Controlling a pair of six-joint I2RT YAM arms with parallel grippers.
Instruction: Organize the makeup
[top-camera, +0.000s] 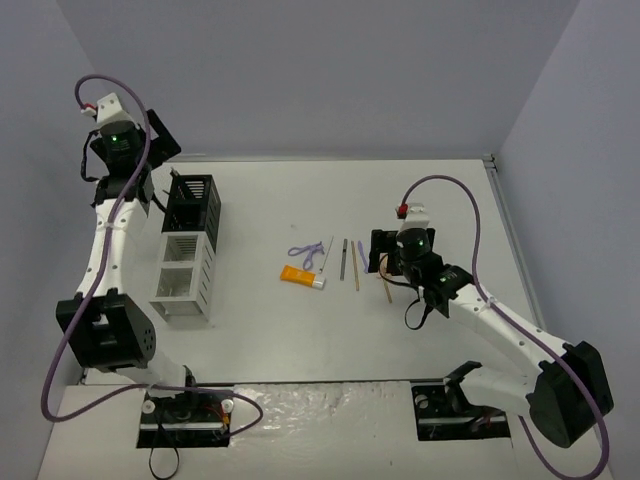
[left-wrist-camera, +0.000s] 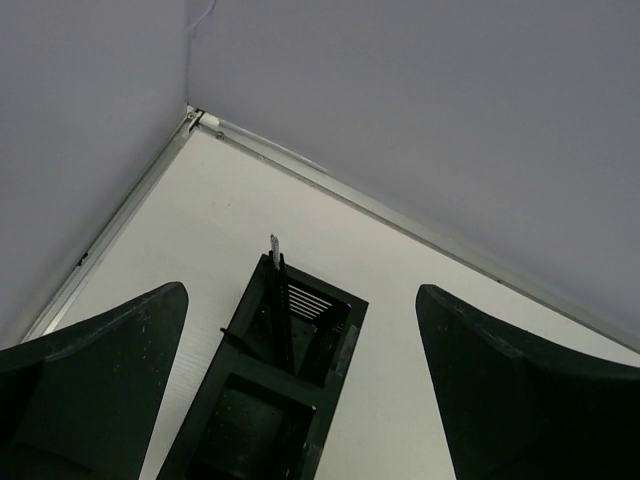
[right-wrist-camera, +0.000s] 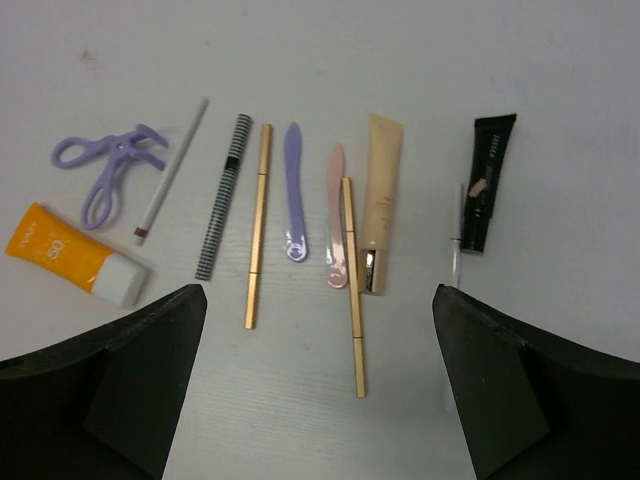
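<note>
The makeup lies in a row on the white table in the right wrist view: an orange tube (right-wrist-camera: 70, 252) with a white cap, a purple looped tool (right-wrist-camera: 105, 168), a white pencil (right-wrist-camera: 172, 170), a striped stick (right-wrist-camera: 223, 195), two gold pencils (right-wrist-camera: 258, 225), purple and pink spatulas (right-wrist-camera: 295, 195), a tan tube (right-wrist-camera: 381, 200) and a black tube (right-wrist-camera: 487, 180). My right gripper (right-wrist-camera: 318, 300) is open and empty just above the near ends of the row. My left gripper (left-wrist-camera: 300, 300) is open and empty above the black rack (left-wrist-camera: 340, 345), where a dark pencil (left-wrist-camera: 276, 262) stands in the far compartment.
In the top view the black-and-white compartment rack (top-camera: 188, 262) stands left of centre, with the left gripper (top-camera: 165, 150) above its far black end. The orange tube (top-camera: 298, 275) lies near the centre and the right gripper (top-camera: 385, 258) sits right of centre. Grey walls close the back and sides.
</note>
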